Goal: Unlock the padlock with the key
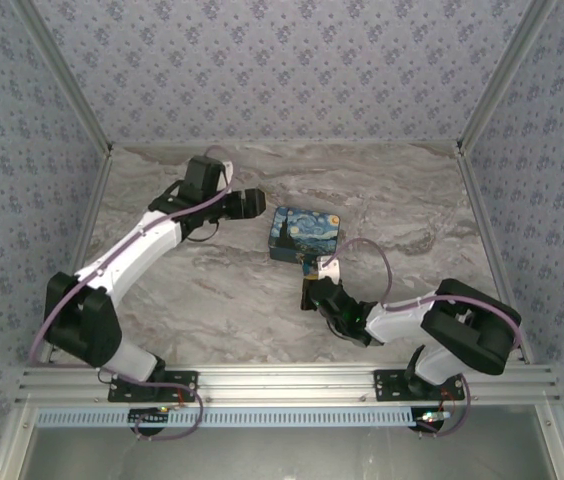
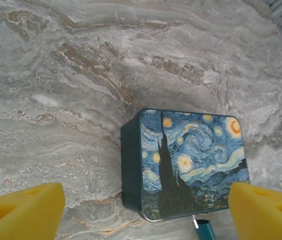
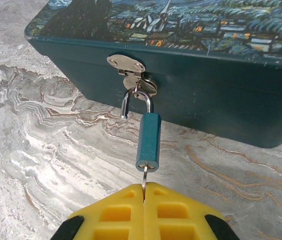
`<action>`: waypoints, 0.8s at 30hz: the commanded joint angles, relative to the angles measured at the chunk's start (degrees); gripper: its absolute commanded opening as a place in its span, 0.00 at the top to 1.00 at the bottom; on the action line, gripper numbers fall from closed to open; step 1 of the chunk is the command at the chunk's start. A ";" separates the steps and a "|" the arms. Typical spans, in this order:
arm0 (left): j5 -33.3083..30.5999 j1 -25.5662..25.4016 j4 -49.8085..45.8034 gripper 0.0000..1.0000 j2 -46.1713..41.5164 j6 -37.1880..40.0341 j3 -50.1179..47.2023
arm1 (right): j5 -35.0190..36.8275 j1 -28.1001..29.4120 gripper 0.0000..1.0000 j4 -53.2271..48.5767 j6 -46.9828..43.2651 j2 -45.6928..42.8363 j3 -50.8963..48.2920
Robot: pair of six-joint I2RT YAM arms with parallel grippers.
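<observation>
The teal padlock [image 3: 148, 141] hangs from the metal hasp [image 3: 126, 65] on the front wall of the Starry-Night box [image 3: 216, 100]. Its shackle [image 3: 137, 100] has its left leg free of the body. The thin key [image 3: 144, 175] sticks in the keyhole at the body's lower end. My right gripper [image 3: 143, 187] is shut on the key, its yellow fingers [image 3: 116, 215] pressed together. In the top view the right gripper [image 1: 314, 290] sits just in front of the box [image 1: 304, 233]. My left gripper [image 2: 146, 205] hovers open to the left of the box [image 2: 191, 160], with the padlock [image 2: 206, 230] at the lower edge.
The box stands mid-table on the marble top [image 1: 402, 190]. The left arm [image 1: 142, 245] reaches in from the left, its gripper [image 1: 247, 203] left of the box. Patterned walls and metal rails [image 1: 482, 200] bound the table.
</observation>
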 commanded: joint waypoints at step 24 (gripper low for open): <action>13.25 -0.09 -0.62 0.08 30.38 3.92 18.88 | -1.39 0.40 1.00 1.69 2.65 3.68 1.97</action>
